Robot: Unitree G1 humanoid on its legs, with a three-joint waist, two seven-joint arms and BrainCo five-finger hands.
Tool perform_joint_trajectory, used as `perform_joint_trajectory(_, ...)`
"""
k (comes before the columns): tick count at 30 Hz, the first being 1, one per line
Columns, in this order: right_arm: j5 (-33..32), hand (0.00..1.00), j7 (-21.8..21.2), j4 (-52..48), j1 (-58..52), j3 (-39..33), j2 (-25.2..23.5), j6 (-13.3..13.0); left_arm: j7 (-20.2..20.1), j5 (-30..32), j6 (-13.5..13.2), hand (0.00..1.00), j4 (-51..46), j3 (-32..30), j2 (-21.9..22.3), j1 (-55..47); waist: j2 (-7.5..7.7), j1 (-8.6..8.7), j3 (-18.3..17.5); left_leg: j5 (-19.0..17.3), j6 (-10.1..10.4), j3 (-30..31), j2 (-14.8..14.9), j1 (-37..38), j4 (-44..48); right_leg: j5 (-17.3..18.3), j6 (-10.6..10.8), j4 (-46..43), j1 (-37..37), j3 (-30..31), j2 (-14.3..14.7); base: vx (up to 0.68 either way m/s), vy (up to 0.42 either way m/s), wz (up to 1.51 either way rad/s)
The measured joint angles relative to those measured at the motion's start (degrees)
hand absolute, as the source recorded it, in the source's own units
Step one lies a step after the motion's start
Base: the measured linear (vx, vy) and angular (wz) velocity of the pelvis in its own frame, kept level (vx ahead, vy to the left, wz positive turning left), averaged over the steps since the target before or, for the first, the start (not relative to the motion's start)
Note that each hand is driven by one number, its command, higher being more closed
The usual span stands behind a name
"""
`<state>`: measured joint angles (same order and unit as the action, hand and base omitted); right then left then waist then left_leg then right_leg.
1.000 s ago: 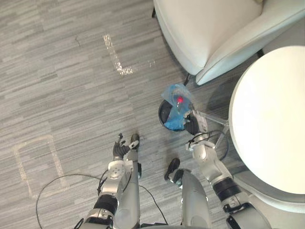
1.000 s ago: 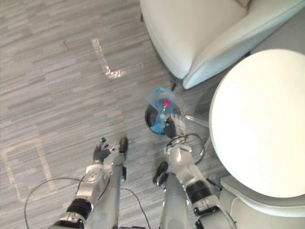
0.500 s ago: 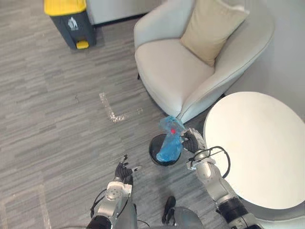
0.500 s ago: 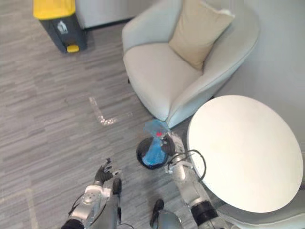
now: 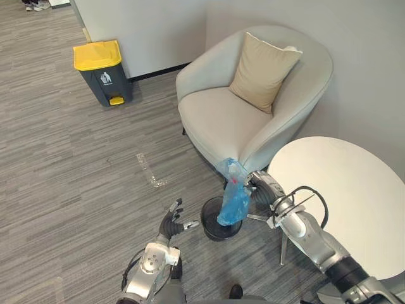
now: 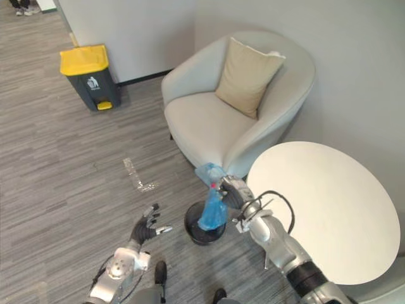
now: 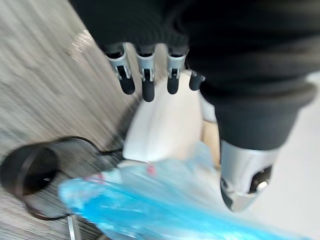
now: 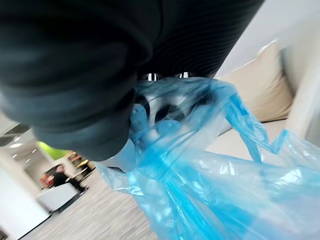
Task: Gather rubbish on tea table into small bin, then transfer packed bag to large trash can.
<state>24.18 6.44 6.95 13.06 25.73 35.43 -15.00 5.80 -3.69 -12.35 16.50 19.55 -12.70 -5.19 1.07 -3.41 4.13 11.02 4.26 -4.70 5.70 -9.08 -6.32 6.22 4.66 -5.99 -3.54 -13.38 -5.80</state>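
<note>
I judged the transfer under way: my right hand (image 5: pixel 262 185) gripped the neck of the packed translucent blue plastic bag (image 5: pixel 234 201), which hung over the small round black bin (image 5: pixel 212 231), my left hand (image 5: pixel 172 221) spread and empty. Next it needed carrying to the dark grey yellow-lidded large trash can (image 5: pixel 104 73), well apart by the wall (image 5: pixel 145 31). I could read no writing, only a white pictogram (image 5: pixel 105 78) on that can.

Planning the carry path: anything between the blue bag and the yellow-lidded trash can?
Between blue bag and trash can: bare floor, apart from a pale tape mark, in both eye views. The armchair stands beside that stretch, not across it.
</note>
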Motion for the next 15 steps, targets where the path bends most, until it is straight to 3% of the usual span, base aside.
perform_joint_trajectory(8, -0.55, 1.00, -1.32, 0.01, 5.35, 6.65, 3.42, -2.00, 0.17, 0.54, -1.48, 0.00, -6.54, 0.44, -3.10, 0.45, 0.11, -0.07, -0.51, 0.00, 0.00, 0.48, 0.09, -0.07, 0.00, -0.69, -0.13, 1.36, 1.26, -0.31, 0.42, 0.02, -0.008, 0.02)
perform_joint_trajectory(15, 0.87, 1.00, -0.75, 0.02, 8.88, 11.58, 5.07, -3.90, 1.19, 6.97, -3.70, 0.00, -10.18, 0.91, -7.46, 3.06, 0.09, -0.32, -1.90, 0.01, 0.00, 0.79, 0.25, -0.26, 0.00, -0.69, -0.16, 1.53, 1.36, -0.55, 0.65, 0.00, -0.002, 0.01)
